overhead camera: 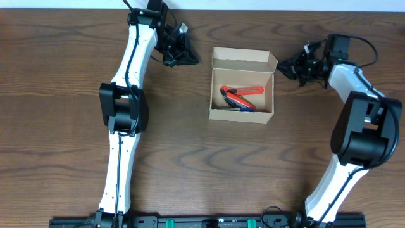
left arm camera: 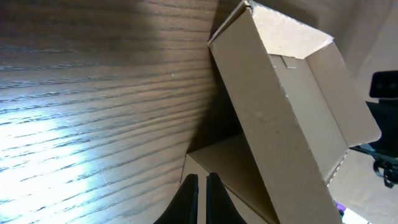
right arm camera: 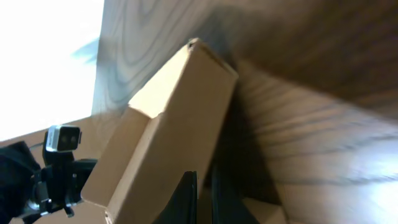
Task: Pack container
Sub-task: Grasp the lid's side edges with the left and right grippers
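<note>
A small light-tan cardboard box (overhead camera: 240, 116) is sitting on the dark brown wooden table (overhead camera: 63, 95). It is near the middle of the table, a little toward the far edge and a little to the right side. Its flap lid (overhead camera: 243, 57) is standing open on the far side, so the top of the box is showing. A few long red and blue things (overhead camera: 240, 96) are lying on the bottom of the box, and the red ones look like box cutters. The left gripper (overhead camera: 188, 60) is hanging low near the far left corner of the box, with a bit of table showing between them. In the left wrist view its two black fingers (left arm camera: 189, 199) are pressing together with nothing between them, and the side wall of the box (left arm camera: 280, 124) is filling the space in front of them. The right gripper (overhead camera: 283, 65) is sitting just beside the far right corner of the box, close to the flap, and I cannot tell if it is touching. In the right wrist view its fingers (right arm camera: 186, 198) are pressing together too and holding nothing, and the box (right arm camera: 168, 137) is right in front of them
</note>
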### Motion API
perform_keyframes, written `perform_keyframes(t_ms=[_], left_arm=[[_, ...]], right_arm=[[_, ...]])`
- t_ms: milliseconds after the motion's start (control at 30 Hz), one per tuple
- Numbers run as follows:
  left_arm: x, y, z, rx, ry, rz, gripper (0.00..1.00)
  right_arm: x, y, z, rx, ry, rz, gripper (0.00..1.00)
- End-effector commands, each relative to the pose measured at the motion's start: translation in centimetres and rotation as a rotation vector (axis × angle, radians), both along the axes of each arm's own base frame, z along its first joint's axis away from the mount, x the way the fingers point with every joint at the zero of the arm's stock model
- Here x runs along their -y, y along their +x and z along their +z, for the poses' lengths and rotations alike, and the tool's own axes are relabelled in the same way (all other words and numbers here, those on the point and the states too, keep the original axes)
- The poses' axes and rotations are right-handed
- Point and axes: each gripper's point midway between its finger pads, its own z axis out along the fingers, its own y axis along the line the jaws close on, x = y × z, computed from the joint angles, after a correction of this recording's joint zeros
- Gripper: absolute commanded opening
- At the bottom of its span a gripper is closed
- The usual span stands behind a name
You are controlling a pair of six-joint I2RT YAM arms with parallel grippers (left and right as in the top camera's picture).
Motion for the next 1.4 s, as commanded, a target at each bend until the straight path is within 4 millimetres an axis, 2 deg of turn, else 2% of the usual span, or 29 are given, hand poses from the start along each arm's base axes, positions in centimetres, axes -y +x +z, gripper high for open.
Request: perform_keyframes(t_ms=[0,100,600,800,967,1367], left_arm=[[0.1,0.0,1.3,0.009,-0.027,0.003,0.06],[0.2,-0.1,1.3,0.003,-0.027,0.003,0.06],[1.1,0.0,1.1,0.030,-0.008,-0.014,0.06],[1.1,0.0,1.1,0.019,-0.008,-0.004,0.06],[1.1,0.0,1.1,0.014,-0.009,0.001,0.06],[2.2,-0.2,1.2,-0.016,-0.097,-0.006,0.06]], right_arm=[[-1.5,-0.3,-1.6,-0.058,0.074,0.008,0.01],[-1.6,-0.2,-2.1,-0.074,0.088,-0.004,0.02],[-1.3,0.9,-2.0,0.002,0.071,0.006,0.02],[-2.0,1.0,-3.8,-0.014,0.140,0.024,0.02],[-2.6,1.2,-4.3,-0.005,0.202,0.042,0.02],[-3.0,1.8,-2.8,0.052,0.252,0.069,0.02]])
